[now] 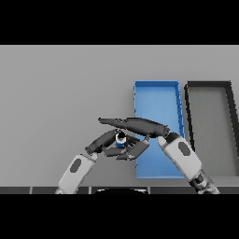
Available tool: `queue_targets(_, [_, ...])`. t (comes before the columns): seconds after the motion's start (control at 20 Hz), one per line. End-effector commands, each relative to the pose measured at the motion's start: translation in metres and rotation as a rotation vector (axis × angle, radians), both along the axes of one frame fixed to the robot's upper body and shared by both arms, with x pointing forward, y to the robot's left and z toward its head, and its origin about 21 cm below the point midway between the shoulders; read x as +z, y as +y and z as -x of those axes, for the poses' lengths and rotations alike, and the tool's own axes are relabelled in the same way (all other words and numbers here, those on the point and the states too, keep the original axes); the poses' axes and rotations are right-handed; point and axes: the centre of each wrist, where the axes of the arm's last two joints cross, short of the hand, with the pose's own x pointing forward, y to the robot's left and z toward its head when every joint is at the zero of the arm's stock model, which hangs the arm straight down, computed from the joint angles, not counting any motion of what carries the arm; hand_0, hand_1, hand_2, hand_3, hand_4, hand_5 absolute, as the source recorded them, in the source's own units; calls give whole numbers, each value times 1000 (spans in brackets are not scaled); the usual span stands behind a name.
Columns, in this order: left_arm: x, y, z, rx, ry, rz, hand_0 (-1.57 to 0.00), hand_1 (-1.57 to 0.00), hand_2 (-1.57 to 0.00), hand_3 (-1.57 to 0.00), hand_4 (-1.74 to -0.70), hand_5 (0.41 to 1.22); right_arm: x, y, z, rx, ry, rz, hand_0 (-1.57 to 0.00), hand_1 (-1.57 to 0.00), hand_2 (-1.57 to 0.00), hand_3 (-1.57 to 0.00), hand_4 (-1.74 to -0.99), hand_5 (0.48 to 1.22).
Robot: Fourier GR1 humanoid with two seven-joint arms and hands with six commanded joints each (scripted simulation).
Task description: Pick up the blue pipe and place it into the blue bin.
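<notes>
Left robot hand [105, 142] sits just left of centre in the frame, its dark fingers curled toward the small blue pipe [120, 143], which shows as a short blue cylinder with a dark top. That pipe is held in the left hand, with the right hand open around it, just left of the blue bin's near left edge; whether it rests on the grey surface [56, 102] or is lifted cannot be told. Over it, the right robot hand [140, 126] reaches in from the lower right, long fingers straight and pointing left above the pipe, thumb held open below, clear of it. To the right lies the blue rectangular bin [156, 91], open and partly covered by the right forearm, and further right a dark grey rectangular bin [210, 86], well apart from the pipe.

Risk as I judge it: the hold looks shallow and is by the left hand alone, so the pipe may slip out or roll if that hand shifts. A carry to the right could also clip the bin's wall.
</notes>
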Motion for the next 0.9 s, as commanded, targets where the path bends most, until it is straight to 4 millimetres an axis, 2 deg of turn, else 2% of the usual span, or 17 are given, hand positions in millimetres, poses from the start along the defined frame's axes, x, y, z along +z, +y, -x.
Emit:
queue_targets(0.0, [2,-1,-1,4,-9,11,-1571,-1571,-1571,-1571,-1456,1221,-2,4,-1,14,4,-3,1,-32,-54,-6,-1215,513])
queue_targets(0.05, [0,1,-1,4,4,19,-1571,-1571,-1571,-1571,-1460,1221,-3,9,-2,30,9,7,-24,-108,-130,-49,-1222,517])
queue_targets(0.1, [-1,4,-4,25,18,-3,-1571,-1571,-1571,-1571,-1515,1221,-2,11,-5,36,14,2,-166,-241,-249,-143,-1255,519])
queue_targets(0.15, [0,2,-1,25,35,-16,-1571,-1571,-1541,-1304,-1560,1221,0,13,-7,40,8,7,-398,-437,-428,-307,-1303,520])
queue_targets(0.2, [0,0,-3,31,53,-28,-1571,-1571,-1528,-1139,-1596,1221,2,17,-7,49,5,18,-630,-652,-657,-504,-1383,523])
queue_targets(0.25, [0,1,-3,30,45,-24,-1571,-1571,-1537,-1163,-1625,1221,0,23,-6,61,-1,2,-818,-836,-840,-662,-1446,527])
queue_targets(0.35, [-2,-2,0,25,28,-8,-1571,-1571,-1549,-1228,-1667,1221,-3,24,-6,71,26,-16,-1089,-1101,-1103,-896,-1537,600])
queue_targets(0.4, [2,0,1,27,26,-1,-1571,-1571,-1553,-1271,-1682,1221,-4,26,-6,74,44,-51,-1186,-1195,-1196,-1031,-1513,671])
queue_targets(0.5, [5,-2,0,36,18,1,-1571,-1571,-1560,-1331,-1703,1221,-7,28,-6,86,58,-84,-1324,-1330,-1331,-1225,-1481,869])
queue_targets(0.6, [4,0,-1,27,23,-5,-1571,-1571,-1549,-1372,-1717,1221,-9,26,-4,88,23,-90,-1413,-1417,-1418,-1350,-1474,996])
queue_targets(0.75, [4,-3,-2,23,4,8,-1571,-1571,-1551,-1417,-1729,1221,-9,26,0,102,5,-101,-1490,-1492,-1492,-1458,-1485,1106])
queue_targets(0.85, [2,0,-3,30,-3,16,-1571,-1571,-1558,-1437,-1733,1221,-10,28,2,86,77,-107,-1519,-1520,-1521,-1499,-1490,1147])
